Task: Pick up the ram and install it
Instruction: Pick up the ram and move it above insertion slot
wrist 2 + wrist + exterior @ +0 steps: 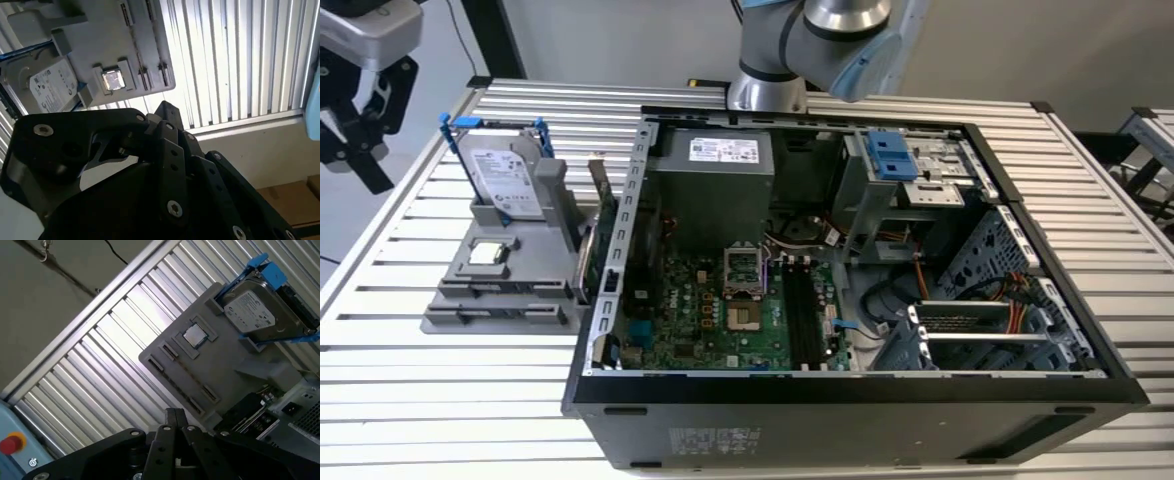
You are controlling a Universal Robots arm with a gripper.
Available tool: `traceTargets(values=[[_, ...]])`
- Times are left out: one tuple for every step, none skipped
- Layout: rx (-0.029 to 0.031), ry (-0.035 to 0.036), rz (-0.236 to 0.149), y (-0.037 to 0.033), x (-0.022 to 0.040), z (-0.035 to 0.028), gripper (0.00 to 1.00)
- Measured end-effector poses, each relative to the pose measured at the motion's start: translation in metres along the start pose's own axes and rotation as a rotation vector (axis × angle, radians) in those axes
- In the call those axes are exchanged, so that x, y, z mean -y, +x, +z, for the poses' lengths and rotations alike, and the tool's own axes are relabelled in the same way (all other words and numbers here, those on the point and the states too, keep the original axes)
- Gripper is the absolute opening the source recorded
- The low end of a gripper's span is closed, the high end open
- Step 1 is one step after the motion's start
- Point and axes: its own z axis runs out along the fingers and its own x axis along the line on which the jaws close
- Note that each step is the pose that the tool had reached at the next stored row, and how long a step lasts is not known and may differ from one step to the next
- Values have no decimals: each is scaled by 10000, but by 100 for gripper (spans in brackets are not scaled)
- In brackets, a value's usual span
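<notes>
Silver arm [843, 15] w/ pale-blue caps; black gripper [175, 414], hex screws

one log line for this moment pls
gripper: shut, empty | ram: on edge in gray holder beside case, untouched | install: not done

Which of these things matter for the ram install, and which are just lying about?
Job: ram on edge in the gray holder; long black motherboard slots; hand, shut and empty.
Lying about: blue-framed hard drive; silver square chip on the holder.
</notes>
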Motion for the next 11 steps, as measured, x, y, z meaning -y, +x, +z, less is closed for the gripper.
traceTargets(values=[[-6, -1, -169, 0, 0, 0, 0], [-11, -3, -331, -1, 0, 0, 0], [-16, -5, -513, -1, -1, 0, 0], [-21, -6, -670, -1, -2, 0, 0], [-26, -7, -825, -2, -2, 0, 0], [-29, -9, -960, -3, -3, 0, 0], [-33, -10, -1091, -3, -3, 0, 0], [-38, -11, -1216, -4, -4, 0, 0], [-41, -12, -1330, -4, -4, 0, 0], [-45, -13, -1438, -5, -4, 0, 0], [-48, -14, -1536, -5, -5, 0, 0]])
